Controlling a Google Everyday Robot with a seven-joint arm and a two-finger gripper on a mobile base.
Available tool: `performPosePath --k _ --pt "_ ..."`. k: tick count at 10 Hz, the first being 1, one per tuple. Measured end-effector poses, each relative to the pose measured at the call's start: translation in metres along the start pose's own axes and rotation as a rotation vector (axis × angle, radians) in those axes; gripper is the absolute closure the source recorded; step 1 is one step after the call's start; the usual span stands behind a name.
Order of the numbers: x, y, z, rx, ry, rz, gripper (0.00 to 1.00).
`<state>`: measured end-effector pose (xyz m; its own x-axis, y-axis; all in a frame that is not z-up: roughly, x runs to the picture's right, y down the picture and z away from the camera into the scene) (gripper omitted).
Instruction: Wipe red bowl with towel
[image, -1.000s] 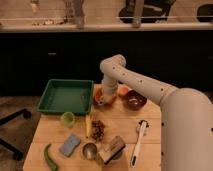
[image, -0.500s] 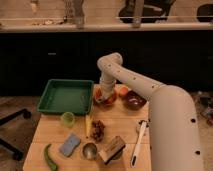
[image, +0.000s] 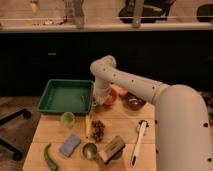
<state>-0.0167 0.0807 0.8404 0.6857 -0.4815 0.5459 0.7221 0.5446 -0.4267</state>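
- While the arm (image: 140, 85) reaches in from the right and bends down at its elbow, the gripper (image: 100, 101) sits low at the back of the wooden table (image: 125, 132), just right of the green tray (image: 65, 95).
- Gripper jaws are closed; whether they pinch the towel cannot be told, as no pale cloth can be made out around the wrist.
- Red bowl (image: 110, 97) sits right against the gripper, on its right side, partly hidden by it; only an orange-red edge shows.
- Dark brown bowl (image: 134, 103) is just right of the red bowl, near the table's back edge, with something orange behind it that cannot be identified.
- Green tray lies at the back left corner of the table, its near right corner close to the gripper.
- Small light green cup (image: 68, 118) stands just in front of the tray.
- Blue-grey sponge (image: 70, 145) lies nearer the front left, with a green pepper (image: 49, 157) at the front left edge.
- Mid-table: a yellow banana-like item (image: 88, 125) next to a dark brown cluster (image: 98, 130).
- Front centre: a round metal cup (image: 90, 150) touching a tan block (image: 112, 148).
- White brush-like tool (image: 138, 141) lies lengthwise on the right side, beside the arm's large shell.
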Motion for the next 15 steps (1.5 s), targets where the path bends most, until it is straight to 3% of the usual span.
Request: performPosePath --k 3,8,11,12,15 --pt "0.022 0.025 0.011 -0.034 -0.001 0.021 1.00" --pt "0.059 -0.013 0.027 -0.061 0.009 -0.007 1.00" --pt "0.046 -0.033 0.026 -0.058 0.012 -0.049 1.00" --pt "0.031 -0.041 0.018 -0.043 0.009 -0.080 1.00" --pt "0.012 -0.026 0.008 -0.046 0.000 -0.103 1.00"
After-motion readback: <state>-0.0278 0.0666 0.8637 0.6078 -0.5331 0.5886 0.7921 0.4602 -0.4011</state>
